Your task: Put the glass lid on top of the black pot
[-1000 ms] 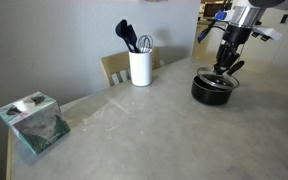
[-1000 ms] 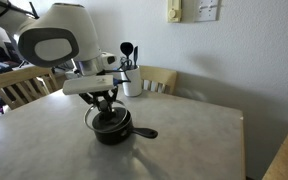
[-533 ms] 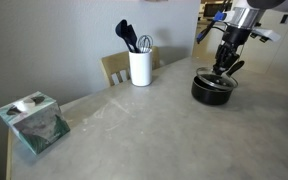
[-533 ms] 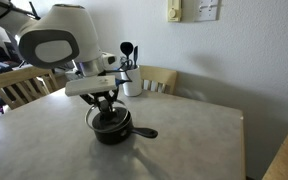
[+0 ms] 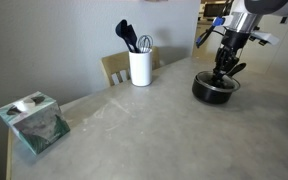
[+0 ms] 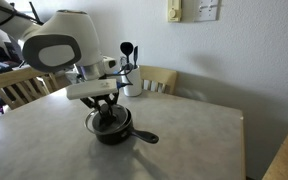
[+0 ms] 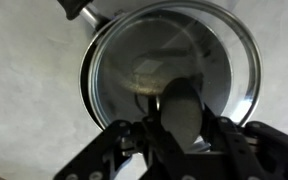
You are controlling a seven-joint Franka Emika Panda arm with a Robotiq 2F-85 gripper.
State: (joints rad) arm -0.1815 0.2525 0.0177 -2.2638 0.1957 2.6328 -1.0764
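The black pot (image 5: 213, 91) stands near the table's far right corner; in an exterior view (image 6: 114, 129) its long handle sticks out sideways. The glass lid (image 7: 246, 62), clear with a thin metal rim, lies level over the pot's mouth in the wrist view, with the pot's dark wall (image 7: 85, 88) showing only at its left. My gripper (image 7: 184, 125) is straight above it, its fingers shut on the lid's black knob. In both exterior views the gripper (image 5: 224, 72) (image 6: 106, 110) hangs right over the pot. Whether the lid rests fully on the rim cannot be told.
A white utensil holder (image 5: 140, 68) (image 6: 131, 86) with dark utensils stands at the table's back edge. A tissue box (image 5: 32, 122) sits at the near left corner. Wooden chairs (image 6: 160, 78) (image 6: 18, 86) stand around the table.
The arm and the gripper with the lid have shifted very slightly at the pot; the pot's handle looks a touch lower. Otherwise nothing has moved.
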